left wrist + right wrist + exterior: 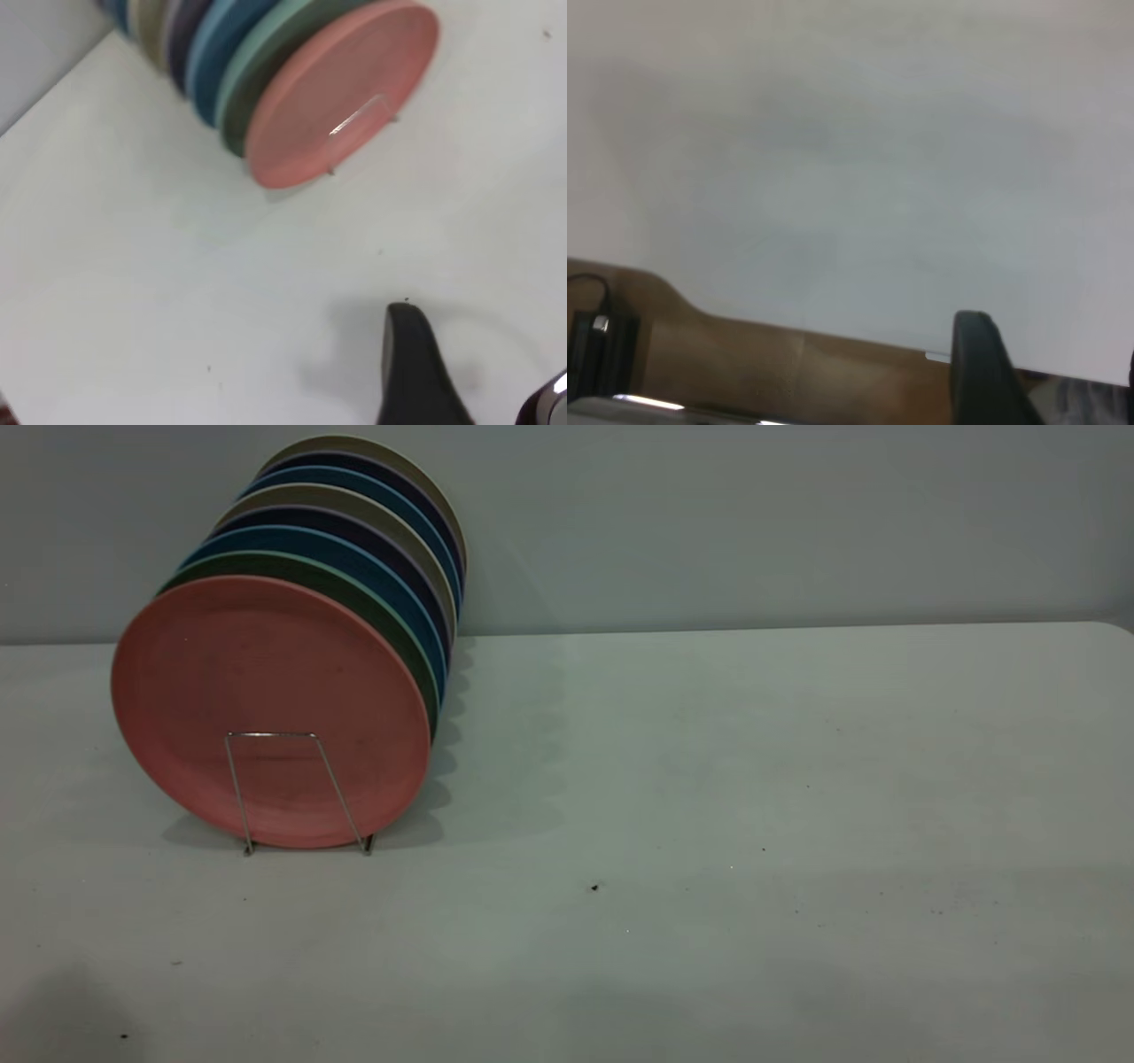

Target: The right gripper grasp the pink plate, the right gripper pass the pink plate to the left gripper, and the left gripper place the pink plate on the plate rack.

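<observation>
The pink plate (266, 673) stands upright at the front of a row of plates, leaning behind the front loop of the silver wire plate rack (270, 734) at the table's left. It also shows in the left wrist view (345, 80), with the rack's loop (359, 115) across it. My left gripper (478, 354) is open and empty above bare table, well clear of the plate. My right gripper (1052, 341) is open and empty over the table's edge. Neither gripper shows in the exterior view.
Behind the pink plate stand a green plate (354, 589), blue plates (372, 558), dark purple ones and beige ones (399, 465), against the grey wall. The right wrist view shows the table's edge (833, 332), brown floor and a black box with a cable (598, 341).
</observation>
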